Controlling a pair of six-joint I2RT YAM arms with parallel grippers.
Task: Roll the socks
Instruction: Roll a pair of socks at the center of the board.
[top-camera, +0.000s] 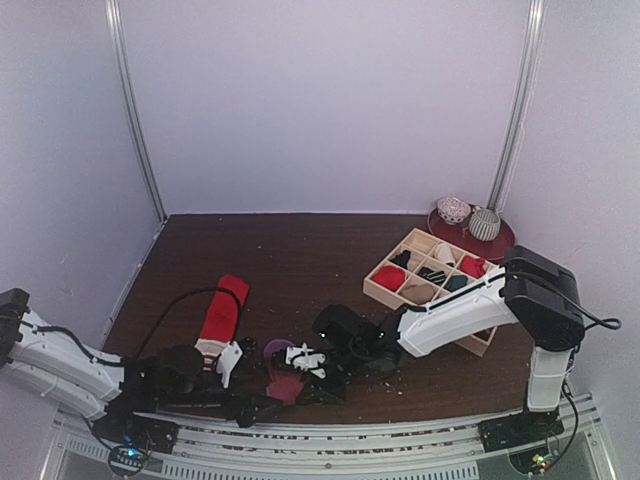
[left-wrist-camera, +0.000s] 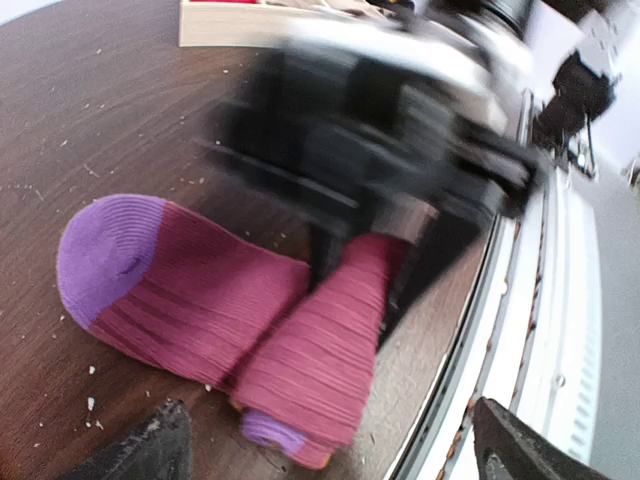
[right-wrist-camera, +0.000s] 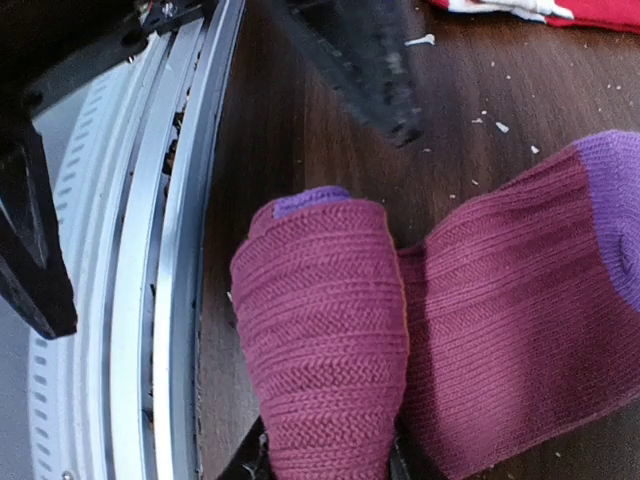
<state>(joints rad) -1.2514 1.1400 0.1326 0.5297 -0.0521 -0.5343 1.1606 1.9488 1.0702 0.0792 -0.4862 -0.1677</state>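
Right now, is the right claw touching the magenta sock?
Touching. The right wrist view shows the right claw pinching the folded end of the magenta sock; the left wrist view shows its fingers on both sides.

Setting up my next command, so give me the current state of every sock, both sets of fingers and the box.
Magenta sock: one end rolled, rest flat.
Red sock: flat, unrolled.
Right fingers: shut on the magenta roll.
Left fingers: open, holding nothing.
Box: open-topped, several compartments filled.
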